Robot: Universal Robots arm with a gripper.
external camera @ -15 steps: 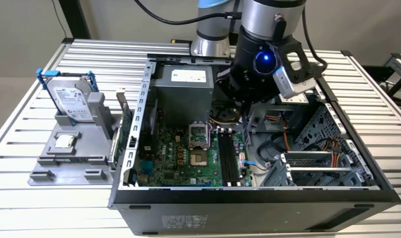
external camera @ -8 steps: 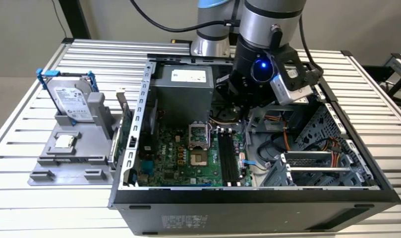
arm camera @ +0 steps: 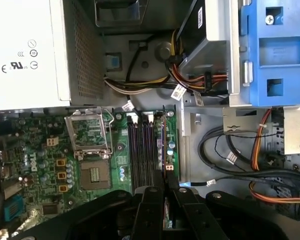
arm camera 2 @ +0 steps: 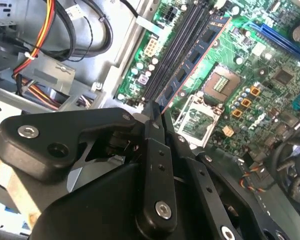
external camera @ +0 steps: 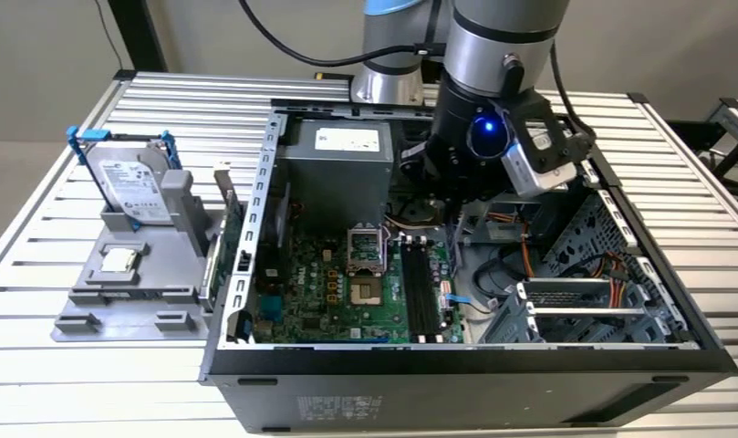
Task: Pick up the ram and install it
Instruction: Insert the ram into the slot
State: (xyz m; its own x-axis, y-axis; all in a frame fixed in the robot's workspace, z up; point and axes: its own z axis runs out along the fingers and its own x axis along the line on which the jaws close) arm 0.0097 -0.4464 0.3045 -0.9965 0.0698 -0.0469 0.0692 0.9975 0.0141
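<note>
The ram (arm camera 2: pixel 195 57) is a thin dark stick with a row of chips, and my gripper (arm camera 2: pixel 153 117) is shut on its near end. It stands on edge, running along the black memory slots (arm camera 2: pixel 177 47) next to the CPU socket (arm camera 2: pixel 222 85). In the first wrist view the ram (arm camera: pixel 163 145) shows edge-on beside the slots (arm camera: pixel 142 150), with the gripper (arm camera: pixel 163 192) pinching it. Whether it sits in a slot or hovers just above, I cannot tell. In the exterior view the arm's wrist (external camera: pixel 491 119) reaches into the open case over the back end of the slots (external camera: pixel 420 292).
The power supply (external camera: pixel 338 160) stands close to the left of the arm in the exterior view. A drive cage (external camera: pixel 587 292) and loose cables (arm camera: pixel 240 150) fill the case on the exterior view's right. Outside the case, a grey fixture (external camera: pixel 125 283) holds a hard drive (external camera: pixel 138 187) and an upright card (external camera: pixel 229 210).
</note>
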